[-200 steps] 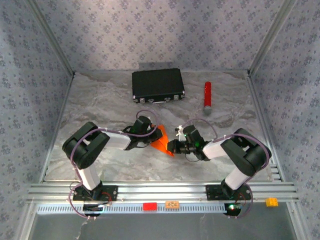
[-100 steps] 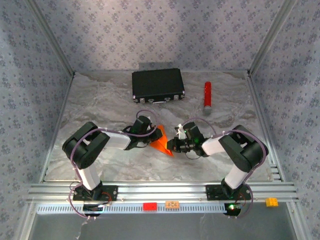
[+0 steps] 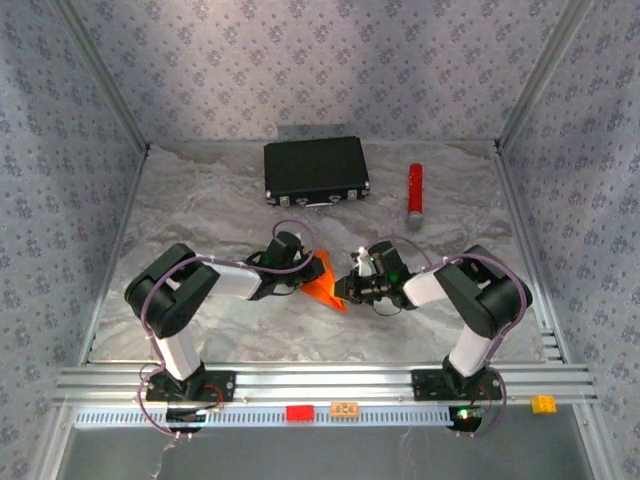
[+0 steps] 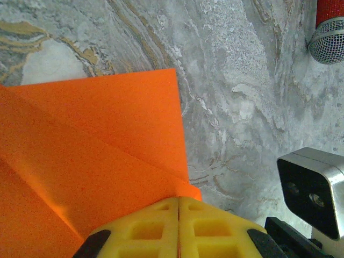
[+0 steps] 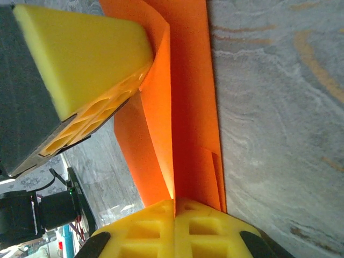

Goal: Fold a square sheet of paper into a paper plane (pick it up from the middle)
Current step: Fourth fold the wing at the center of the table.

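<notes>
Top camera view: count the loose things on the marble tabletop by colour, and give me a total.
Orange: 1, the folded sheet of paper
Black: 1, the case
Red: 1, the cylinder
Total: 3

Left arm (image 3: 178,290) and right arm (image 3: 487,292): black joints, white forearms, purple cables (image 3: 292,224) looping alongside; fingers (image 4: 145,231) are yellow honeycombed blocks.

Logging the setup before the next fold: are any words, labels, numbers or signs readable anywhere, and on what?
Nothing can be read for certain.
Small orange tag on the front rail: dark marks, too small to read.
Black case, red cylinder, orange paper: no writing seen.
</notes>
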Controlling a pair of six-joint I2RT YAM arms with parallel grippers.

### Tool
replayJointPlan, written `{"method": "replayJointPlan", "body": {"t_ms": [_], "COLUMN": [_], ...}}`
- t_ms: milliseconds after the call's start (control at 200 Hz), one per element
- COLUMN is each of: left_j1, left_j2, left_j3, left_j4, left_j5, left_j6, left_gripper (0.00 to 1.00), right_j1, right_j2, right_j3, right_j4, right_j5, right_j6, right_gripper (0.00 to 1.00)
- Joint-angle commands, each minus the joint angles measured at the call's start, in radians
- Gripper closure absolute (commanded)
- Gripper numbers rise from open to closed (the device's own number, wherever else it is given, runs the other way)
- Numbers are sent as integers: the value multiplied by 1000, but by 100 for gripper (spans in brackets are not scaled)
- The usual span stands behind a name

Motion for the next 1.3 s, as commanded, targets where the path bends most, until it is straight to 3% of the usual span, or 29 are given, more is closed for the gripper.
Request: {"method": "replayJointPlan", "body": {"t_ms": [0,1009,1294], "left_j1": [-7,-9,-9], "left_j2": [13,83,84], "left_j3": [31,54,49], "left_j4": [0,-11,-41], "left_j5": [27,55,47], "left_j6": [19,15,25], "left_gripper": [93,94,95], "right_j1": [8,13,19], "right_j2": [44,54,22], "right_j3": [-8,-38,-39], "right_j4": [-74,-56,-74], "right_j5": [14,77,74], "right_j6": [25,68,62], "right_gripper": [97,96,90]}}
